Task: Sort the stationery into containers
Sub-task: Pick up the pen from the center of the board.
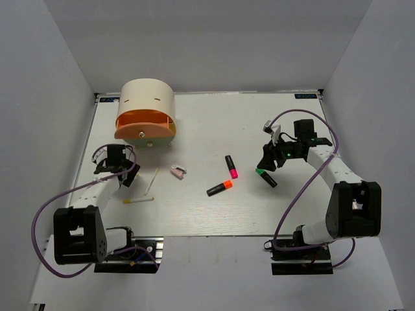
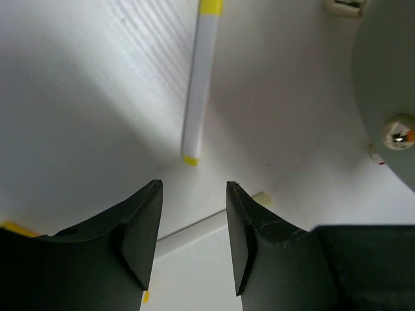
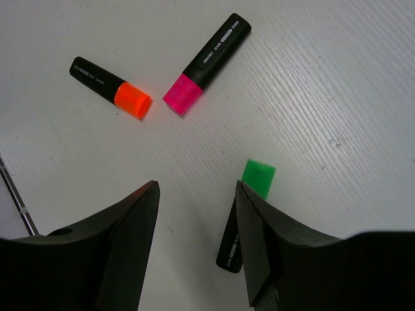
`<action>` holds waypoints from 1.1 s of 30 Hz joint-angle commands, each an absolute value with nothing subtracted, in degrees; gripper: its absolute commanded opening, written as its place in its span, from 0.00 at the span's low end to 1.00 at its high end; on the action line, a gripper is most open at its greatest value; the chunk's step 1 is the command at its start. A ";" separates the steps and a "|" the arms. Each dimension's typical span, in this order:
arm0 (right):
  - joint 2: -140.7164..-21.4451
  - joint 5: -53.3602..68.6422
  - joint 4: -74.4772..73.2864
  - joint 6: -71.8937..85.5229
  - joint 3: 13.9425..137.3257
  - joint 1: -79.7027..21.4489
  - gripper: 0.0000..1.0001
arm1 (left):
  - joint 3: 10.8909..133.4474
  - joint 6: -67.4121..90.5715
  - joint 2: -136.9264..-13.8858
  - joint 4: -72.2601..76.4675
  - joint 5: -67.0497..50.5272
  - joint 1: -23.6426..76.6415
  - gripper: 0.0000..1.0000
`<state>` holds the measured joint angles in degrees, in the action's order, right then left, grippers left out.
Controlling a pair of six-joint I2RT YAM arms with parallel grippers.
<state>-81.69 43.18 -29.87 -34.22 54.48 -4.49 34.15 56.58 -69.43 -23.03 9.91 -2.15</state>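
Top external view: nothing is sorted yet and every piece lies loose on the table (image 1: 194, 220); organiser (image 1: 149, 97) sits far left, well apart from the markers; left gripper (image 1: 123, 176) hangs low on the left side; right gripper (image 1: 269, 159) hovers just beside the green marker (image 1: 266, 177); pink marker (image 1: 231, 166), orange marker (image 1: 220, 188) and clip (image 1: 177, 172) lie mid-table.

Left wrist view: left gripper (image 2: 193, 188) has its fingers parted with nothing between the pads; far stick (image 2: 200, 84) lies ahead, pointing at the gap; near stick (image 2: 188, 233) runs crosswise beneath the jaws, roughly along their closing line. Risk, as I judge it: closing here gives no side to pinch, so a fingertip lands on the near stick and flicks or rolls it; both sticks are thin and flat on the board, so a shallow descent closes on air and a deep one jams the tips into the table; the organiser's knob (image 2: 399, 129) is near on the right, so a swing that way could bump the drum.

Right wrist view: right gripper (image 3: 197, 188) has its fingers spread and empty; green marker sits off-centre, partly hidden by the right-hand finger, not in the gap. Dropping straight down likely lands that finger on the barrel and kicks it away, or catches only the cap; the round barrel may roll; pink and orange markers lie ahead, apart from it, probably safe from a knock.
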 commanded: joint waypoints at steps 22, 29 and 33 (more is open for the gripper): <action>-80.42 42.01 -29.36 -34.72 55.37 -4.13 0.57 | 43.59 52.83 -85.78 -20.30 10.72 -5.10 0.46; -80.25 42.01 -29.44 -34.54 55.28 -3.96 0.57 | 43.59 52.29 -87.19 -22.14 10.20 -5.63 0.38; -79.98 42.01 -29.01 -34.19 55.28 -3.96 0.57 | 43.59 51.15 -87.19 -23.91 9.67 -5.63 0.32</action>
<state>-81.69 41.67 -29.87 -34.61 54.48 -4.45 43.18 52.51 -86.80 -20.62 10.55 -5.32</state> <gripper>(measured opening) 0.566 0.326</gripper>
